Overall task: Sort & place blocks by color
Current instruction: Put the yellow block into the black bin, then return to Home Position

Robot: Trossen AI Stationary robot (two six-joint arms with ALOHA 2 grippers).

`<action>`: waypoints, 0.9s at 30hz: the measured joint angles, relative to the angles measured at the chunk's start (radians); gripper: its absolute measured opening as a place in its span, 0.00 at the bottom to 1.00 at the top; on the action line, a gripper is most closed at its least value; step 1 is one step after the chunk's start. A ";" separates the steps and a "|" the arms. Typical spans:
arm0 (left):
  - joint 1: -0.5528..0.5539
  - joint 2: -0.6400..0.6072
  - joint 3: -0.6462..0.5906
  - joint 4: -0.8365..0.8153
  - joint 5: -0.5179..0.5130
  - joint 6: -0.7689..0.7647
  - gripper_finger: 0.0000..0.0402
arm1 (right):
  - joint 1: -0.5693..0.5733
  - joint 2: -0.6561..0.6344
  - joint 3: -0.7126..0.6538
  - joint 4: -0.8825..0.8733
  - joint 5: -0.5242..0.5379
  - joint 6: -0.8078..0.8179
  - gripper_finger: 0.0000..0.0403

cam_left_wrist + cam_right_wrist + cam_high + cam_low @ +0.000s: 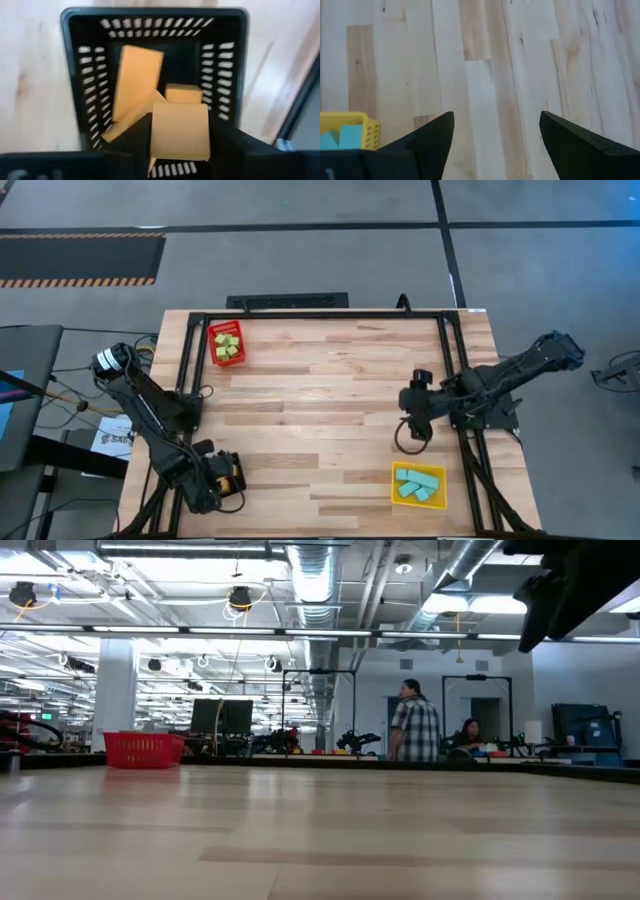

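My left gripper (228, 473) hangs over the black bin (150, 12) at the table's near-left corner, opening around an orange block (180, 131). Other orange blocks (136, 80) lie in that bin, one leaning against its wall. My right gripper (413, 408) (497, 135) is open above bare wood at right centre, touching nothing. Light green blocks (226, 345) lie in the red bin (215, 362) at far left. Cyan blocks (417, 483) lie in the yellow bin (396, 500) at near right, and its corner (350, 120) shows in the right wrist view. My left gripper has the orange block (165, 145) between its two fingers (130, 145), one beside each of two opposite side faces. The fingers come from above, pointing down into the black bin. The block sits lifted above the blocks lying on the bin's floor.
A black frame (320, 315) runs along the table's far, left and right edges. The wide middle of the wooden top (320, 410) is bare. The low view shows the red bin (143, 750) far off and people (415, 725) in the room behind.
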 joint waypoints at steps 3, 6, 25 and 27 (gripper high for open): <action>0.004 0.000 0.000 -0.042 0.011 -0.023 0.52 | -0.024 0.000 0.000 0.012 0.000 -0.001 0.78; 0.004 0.000 0.000 -0.046 0.013 -0.022 0.71 | -0.041 0.000 0.000 0.030 0.000 -0.004 0.78; 0.453 -0.282 0.074 0.047 -0.659 0.560 0.85 | -0.195 -0.077 0.000 0.722 -0.162 -0.172 0.78; 0.545 -0.339 0.074 0.122 -0.627 0.694 0.80 | -0.227 -0.093 0.000 0.773 -0.165 -0.172 0.77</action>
